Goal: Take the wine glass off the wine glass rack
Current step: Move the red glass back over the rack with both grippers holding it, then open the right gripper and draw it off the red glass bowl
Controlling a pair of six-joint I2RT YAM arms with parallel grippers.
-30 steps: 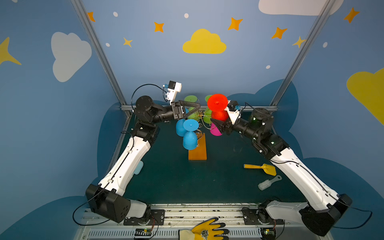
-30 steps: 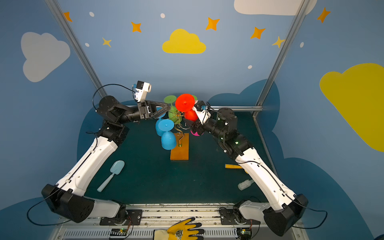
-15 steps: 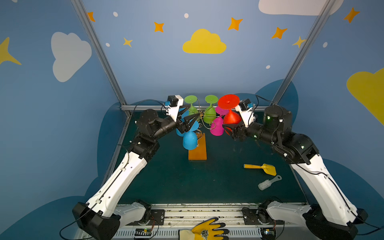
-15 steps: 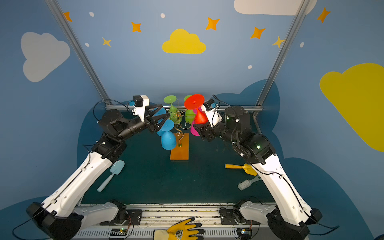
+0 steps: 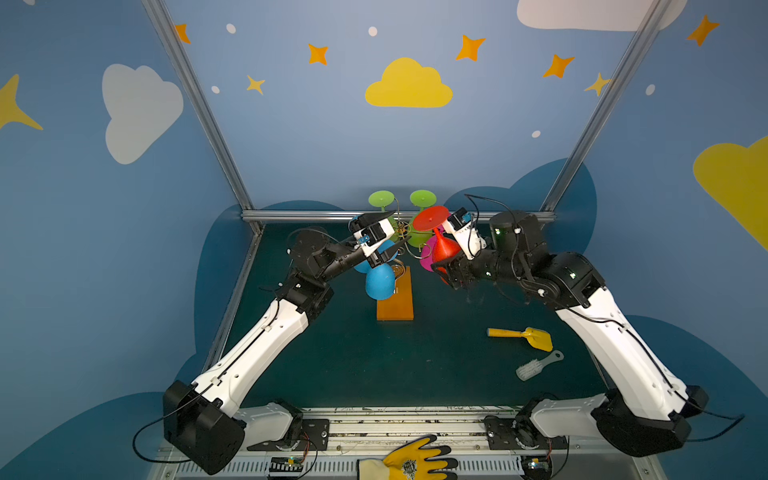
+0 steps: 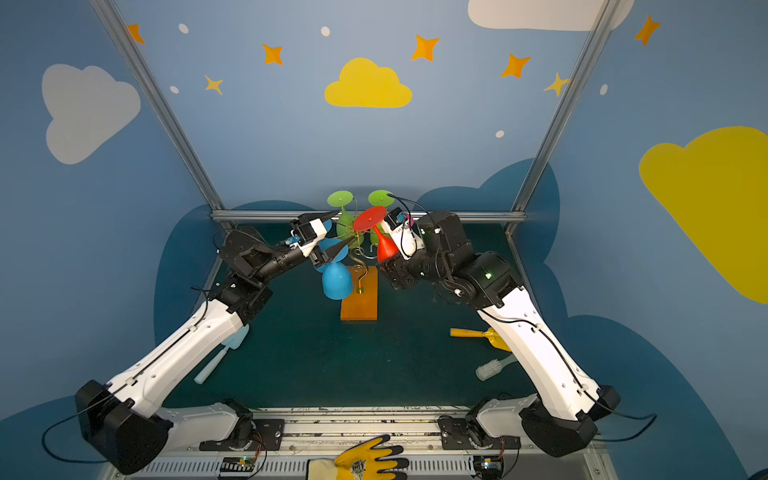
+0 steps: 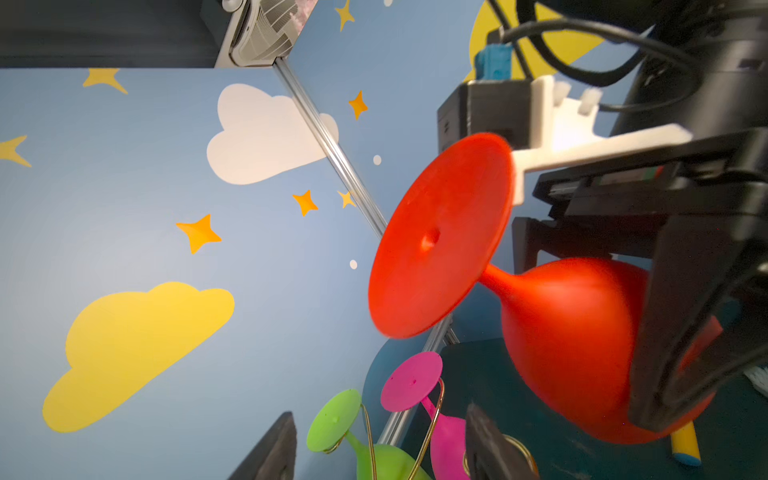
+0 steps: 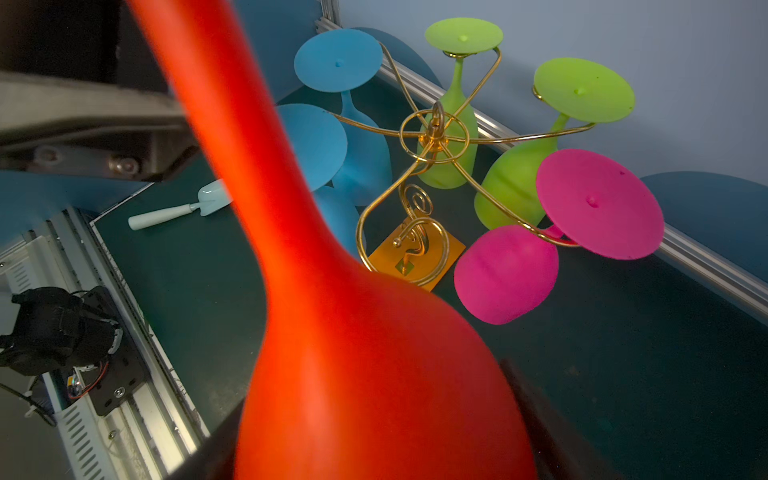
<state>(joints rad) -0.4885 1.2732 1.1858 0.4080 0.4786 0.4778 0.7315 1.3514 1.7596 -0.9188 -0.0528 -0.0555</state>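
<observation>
The red wine glass (image 5: 445, 248) is up, foot-up, at the right side of the wine glass rack (image 5: 395, 305), its bowl clamped by the right pincer (image 5: 448, 268); the left pincer (image 5: 395, 227) is open and empty.

The wine glass (image 5: 445, 248) is red; the rest are blue glasses (image 5: 379, 282), lime-green glasses (image 8: 511, 187) and a magenta glass (image 8: 505, 274). The wine glass rack (image 8: 434, 133) is gold, its base (image 5: 395, 305) orange-brown.

- We see white link shells and black joints on the left arm (image 5: 257, 353) and the right arm (image 5: 621, 355).
- Thin black cables (image 5: 482, 198) trail along both.
- The left gripper (image 5: 399, 226) has black, tapering fingers (image 5: 380, 216).
</observation>
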